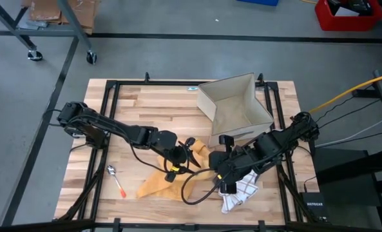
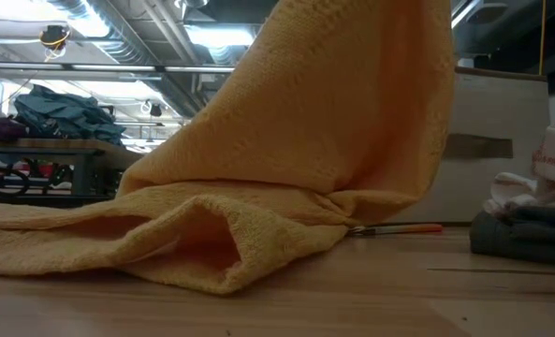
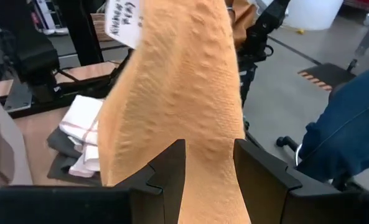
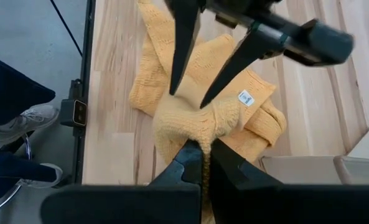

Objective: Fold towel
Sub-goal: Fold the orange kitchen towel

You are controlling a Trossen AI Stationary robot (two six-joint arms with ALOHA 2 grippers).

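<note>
A yellow knitted towel [image 1: 155, 185] lies crumpled on the wooden table near its front edge, and part of it is raised between my two grippers. In the low view the towel [image 2: 333, 140] hangs down from above and its lower folds rest on the tabletop. My left gripper [image 1: 180, 156] reaches in from the table's left and is part open at the towel [image 3: 178, 93]. My right gripper [image 4: 200, 163] comes from the right and is shut on a bunch of the same towel [image 4: 196, 118]. A white label [image 4: 245, 97] shows on the cloth. My left gripper holds nothing between its two fingers [image 4: 179, 56], which slant down from the table's left. Cloth hangs just beyond the gap between the fingers [image 3: 172, 174] and stands up past them. The rest of the towel lies on the table. My right gripper pinches a raised ridge of the towel [image 4: 200, 138] between its shut fingers, coming from above and slanting down. How many layers it has I cannot tell. The cloth hangs below the fingers, slack, down to the heap on the table.
An open cardboard box [image 1: 236, 106] stands behind the grippers at the back right. A stack of white and dark cloths [image 1: 239, 193] lies at the front right. A spoon with a red handle lies at the front left. A person's leg and shoe [image 4: 22, 118] stand beside the table.
</note>
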